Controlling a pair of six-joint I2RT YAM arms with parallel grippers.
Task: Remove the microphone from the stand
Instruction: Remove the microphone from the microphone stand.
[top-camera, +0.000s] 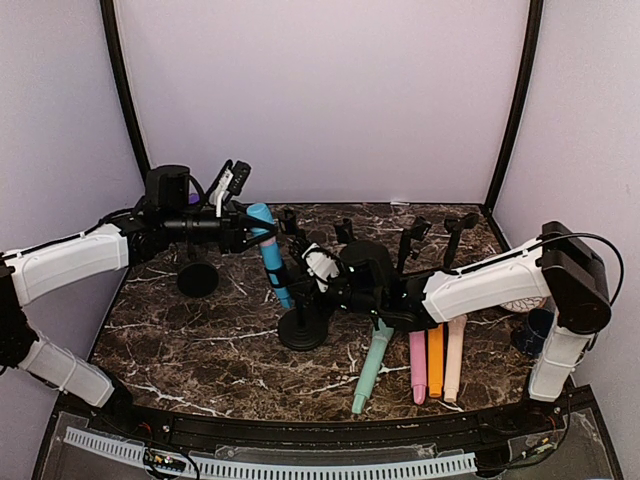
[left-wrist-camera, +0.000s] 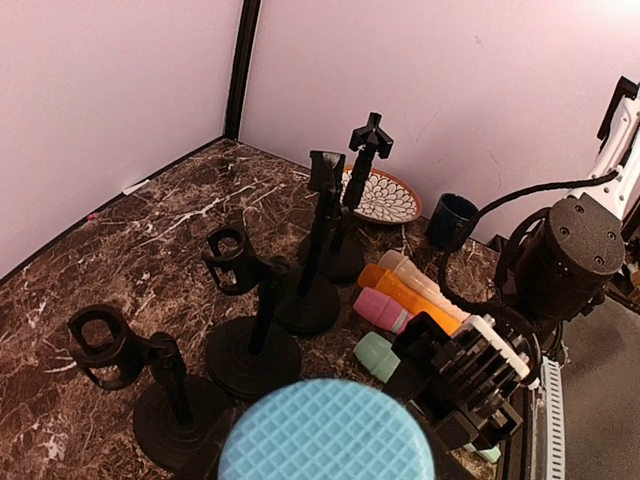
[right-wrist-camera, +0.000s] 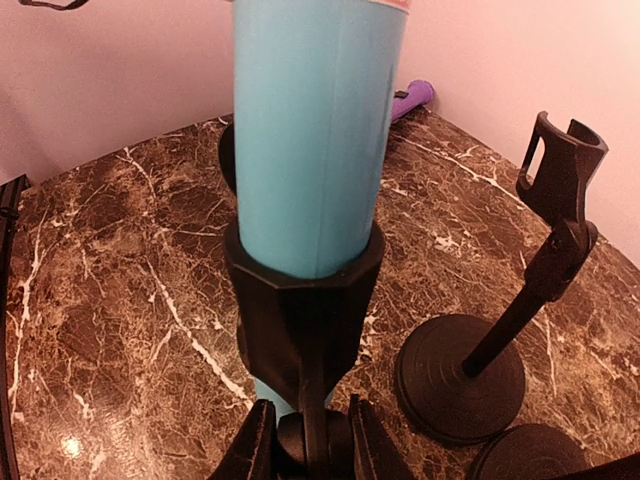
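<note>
Blue microphone (top-camera: 270, 262): centre of the top view, leaning slightly, body seated in the clip (right-wrist-camera: 305, 290) of its black stand (top-camera: 303, 330). Right gripper (right-wrist-camera: 312, 442): fingers drawn tight on the stand's stem just below the clip. Left gripper (top-camera: 243, 228): at the microphone's mesh head, upper left of centre; it is clamped on it. Four loose microphones (top-camera: 435, 360) lie to the lower right of the stand.

Top view looks down from behind the robot over the marble counter (top-camera: 200, 350). Left wrist view sits just above the head of the blue microphone (left-wrist-camera: 326, 432). Right wrist view, very close, faces the same microphone in its stand (right-wrist-camera: 305, 300).
</note>
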